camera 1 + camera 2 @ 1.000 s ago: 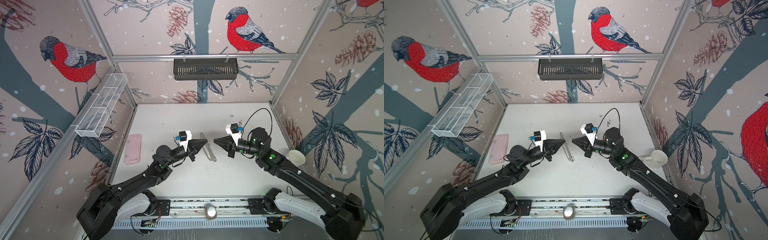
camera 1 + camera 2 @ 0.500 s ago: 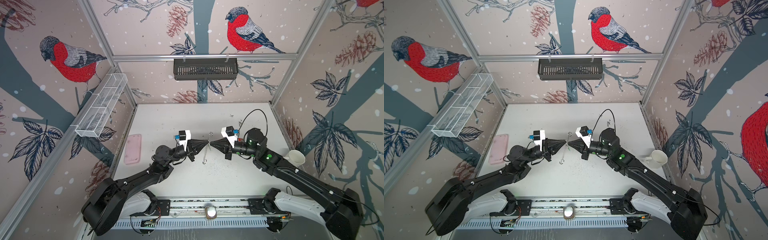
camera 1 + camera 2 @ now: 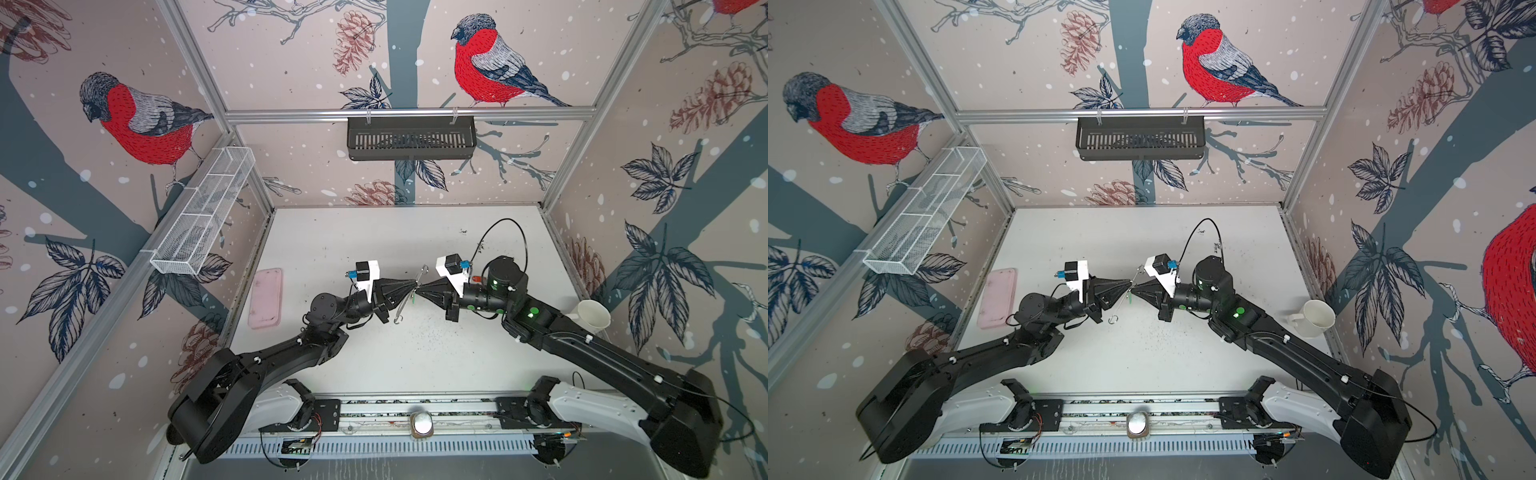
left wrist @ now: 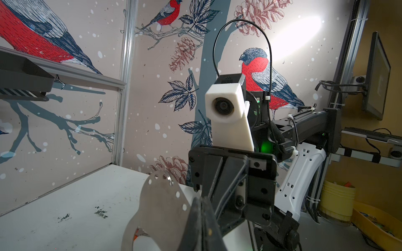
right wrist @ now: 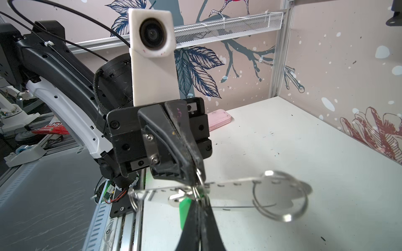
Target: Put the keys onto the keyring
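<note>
Closing in, right fingers (image 3: 434, 288) pinching the green-tagged key (image 5: 186, 208) meet left fingers (image 3: 390, 287) clamping the keyring (image 4: 161, 206).

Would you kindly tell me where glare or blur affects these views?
Left wrist view: strong glare whitens the wall, while the keyring is blurred. Right wrist view: the large metal ring is out of focus. Both top views: evenly lit and sharp, with soft shadows on the table.
</note>
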Controlling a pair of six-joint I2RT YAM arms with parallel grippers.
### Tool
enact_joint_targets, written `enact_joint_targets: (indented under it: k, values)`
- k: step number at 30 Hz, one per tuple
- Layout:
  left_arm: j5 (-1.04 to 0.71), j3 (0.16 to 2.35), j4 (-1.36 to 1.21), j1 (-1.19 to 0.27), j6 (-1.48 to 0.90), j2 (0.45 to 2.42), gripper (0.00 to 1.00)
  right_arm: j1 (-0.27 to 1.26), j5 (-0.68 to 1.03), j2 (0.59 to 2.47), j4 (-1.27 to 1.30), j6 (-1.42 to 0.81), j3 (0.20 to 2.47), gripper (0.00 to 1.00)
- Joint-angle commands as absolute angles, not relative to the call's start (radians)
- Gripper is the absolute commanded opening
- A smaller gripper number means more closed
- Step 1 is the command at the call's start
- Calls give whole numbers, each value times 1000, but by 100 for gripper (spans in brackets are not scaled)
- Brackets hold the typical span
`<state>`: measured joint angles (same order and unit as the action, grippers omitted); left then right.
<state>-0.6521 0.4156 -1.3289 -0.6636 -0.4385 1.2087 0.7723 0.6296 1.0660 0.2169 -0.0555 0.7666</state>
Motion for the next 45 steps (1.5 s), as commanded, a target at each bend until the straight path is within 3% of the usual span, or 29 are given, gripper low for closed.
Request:
enact_joint_targets:
  k: [1, 13, 15, 19, 25, 33, 45]
  values:
    - [-674, 414, -1398, -663, -452, 1212, 0, 781, 637, 1077, 235, -40, 779, 0]
    - [-675, 404, -1441, -663, -474, 1230, 0, 796, 609, 1084, 219, -28, 793, 0]
    - [-673, 401, -1448, -663, -476, 1228, 0, 796, 591, 1078, 198, -21, 796, 4]
    - [-670, 395, -1459, -662, -477, 1225, 0, 795, 537, 1059, 153, -8, 791, 26]
    - [-666, 392, -1471, -661, -477, 1225, 0, 793, 480, 1009, 124, -6, 769, 33]
    - [-666, 393, -1476, -661, -482, 1229, 0, 790, 460, 965, 137, -18, 764, 33]
    - [-678, 397, -1484, -661, -488, 1237, 0, 790, 518, 996, 180, -23, 782, 23]
